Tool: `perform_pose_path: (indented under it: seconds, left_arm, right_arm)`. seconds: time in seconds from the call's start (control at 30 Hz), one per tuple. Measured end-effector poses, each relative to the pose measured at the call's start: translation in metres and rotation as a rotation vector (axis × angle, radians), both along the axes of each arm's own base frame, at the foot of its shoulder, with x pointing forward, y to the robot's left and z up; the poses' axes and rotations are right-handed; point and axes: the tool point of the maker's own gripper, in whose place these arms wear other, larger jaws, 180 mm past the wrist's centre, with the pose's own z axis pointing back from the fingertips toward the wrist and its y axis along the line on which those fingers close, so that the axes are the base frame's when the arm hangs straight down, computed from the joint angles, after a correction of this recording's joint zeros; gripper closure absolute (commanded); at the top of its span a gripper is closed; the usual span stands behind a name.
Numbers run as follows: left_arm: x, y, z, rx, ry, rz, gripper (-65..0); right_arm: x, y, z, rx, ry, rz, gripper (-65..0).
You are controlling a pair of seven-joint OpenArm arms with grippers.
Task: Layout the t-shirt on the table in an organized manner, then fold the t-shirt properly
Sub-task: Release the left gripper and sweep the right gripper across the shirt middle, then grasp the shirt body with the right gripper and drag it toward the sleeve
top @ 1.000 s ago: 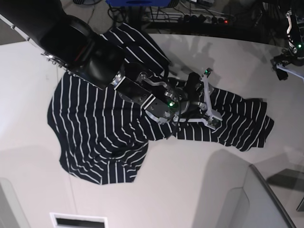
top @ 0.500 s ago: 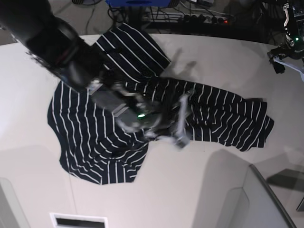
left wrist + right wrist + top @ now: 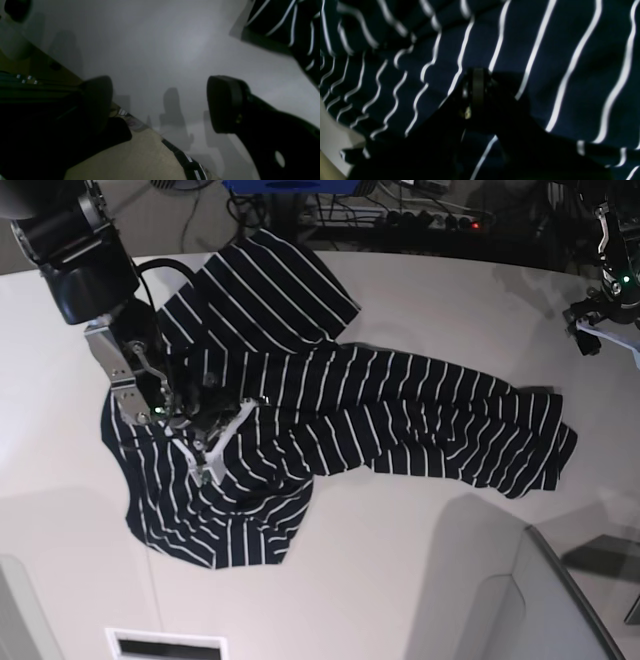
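Note:
The dark striped t-shirt (image 3: 420,415) lies crumpled on the white table (image 3: 400,570), one part stretching right and another bunched at the lower left. My right gripper (image 3: 212,448) rests over that left part. In the right wrist view its fingers (image 3: 477,80) are pressed together, shut, against the striped fabric (image 3: 570,50); no fold shows between them. My left gripper (image 3: 598,315) hovers at the far right edge, away from the shirt. The left wrist view shows it open (image 3: 160,102) over bare table (image 3: 175,50), with a shirt corner (image 3: 282,20) at the top right.
Cables and a power strip (image 3: 430,220) run beyond the table's far edge. A grey curved panel (image 3: 545,600) rises at the lower right. A white slotted plate (image 3: 165,645) sits at the bottom. A tan surface (image 3: 130,160) lies below the left gripper.
My right arm swept left from the shirt's middle to its lower-left part, and its gripper closed on the way. The shirt kept its shape. The left arm stayed put.

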Motion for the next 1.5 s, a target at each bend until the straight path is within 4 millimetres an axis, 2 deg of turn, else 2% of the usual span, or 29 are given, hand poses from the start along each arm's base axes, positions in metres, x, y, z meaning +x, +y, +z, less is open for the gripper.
perform_pose_path:
  seconds: [0.1, 0.4, 0.6, 0.67, 0.7, 0.77, 0.83, 0.93, 0.97, 1.0, 1.07, 1.1, 1.17, 1.23, 1.37, 1.5]
  left_arm:
    - [-0.002, 0.0, -0.001, -0.003, 0.006, 0.003, -56.9]
    - [-0.005, 0.001, -0.004, -0.003, 0.015, 0.005, -56.9]
    - [-0.015, 0.004, -0.015, -0.016, 0.049, 0.029, -56.9]
    - [-0.014, 0.004, -0.015, -0.017, 0.045, 0.028, -56.9]
    - [-0.014, 0.004, -0.015, -0.017, 0.045, 0.029, -56.9]
    - [-0.013, 0.003, -0.016, -0.02, 0.044, 0.028, -56.9]
    - [-0.014, 0.003, -0.016, -0.019, 0.045, 0.026, -56.9]
    - [-0.014, 0.003, -0.016, -0.02, 0.047, 0.027, -56.9]
    - [-0.014, 0.003, -0.016, -0.02, 0.046, 0.028, -56.9]
    - [-0.014, 0.003, -0.016, -0.018, 0.047, 0.027, -56.9]
    - [-0.015, 0.003, -0.017, -0.021, 0.049, 0.029, -56.9]
    - [-0.014, 0.002, -0.017, -0.021, 0.047, 0.026, -56.9]
    - [-0.014, 0.003, -0.016, -0.02, 0.046, 0.028, -56.9]
    - [-0.014, 0.003, -0.016, -0.019, 0.049, 0.027, -56.9]
    - [-0.016, 0.004, -0.016, -0.018, 0.049, 0.03, -56.9]
    - [-0.017, 0.005, -0.016, -0.016, 0.05, 0.034, -56.9]
  right_arm:
    - [-0.004, -0.012, -0.005, 0.035, 0.013, -0.079, 0.0]
    - [-0.014, -0.114, -0.009, -0.033, -0.014, -0.248, 0.0]
    - [-0.018, -0.147, -0.008, -0.063, -0.013, -0.308, 0.0]
    - [-0.021, -0.148, -0.001, -0.095, -0.02, -0.288, 0.0]
    - [-0.029, -0.146, 0.001, -0.121, -0.011, -0.253, 0.0]
    - [-0.046, -0.123, 0.015, -0.097, -0.034, -0.153, -0.3]
    - [-0.051, -0.087, 0.043, -0.036, -0.108, -0.057, -2.4]
    - [-0.031, -0.014, 0.106, 0.069, -0.305, 0.126, -13.2]
    - [-0.029, 0.009, 0.118, 0.1, -0.334, 0.188, -17.4]
    - [-0.033, 0.03, 0.121, 0.104, -0.325, 0.263, -21.6]
    - [-0.048, 0.072, 0.111, 0.111, -0.252, 0.383, -28.5]
    - [-0.054, 0.092, 0.104, 0.115, -0.219, 0.428, -29.9]
    - [-0.06, 0.129, 0.096, 0.165, -0.177, 0.476, -30.0]
    - [-0.055, 0.153, 0.086, 0.18, -0.142, 0.487, -30.5]
    - [-0.045, 0.162, 0.06, 0.109, -0.084, 0.501, -30.6]
    - [-0.046, 0.171, 0.06, 0.13, -0.114, 0.511, -30.8]
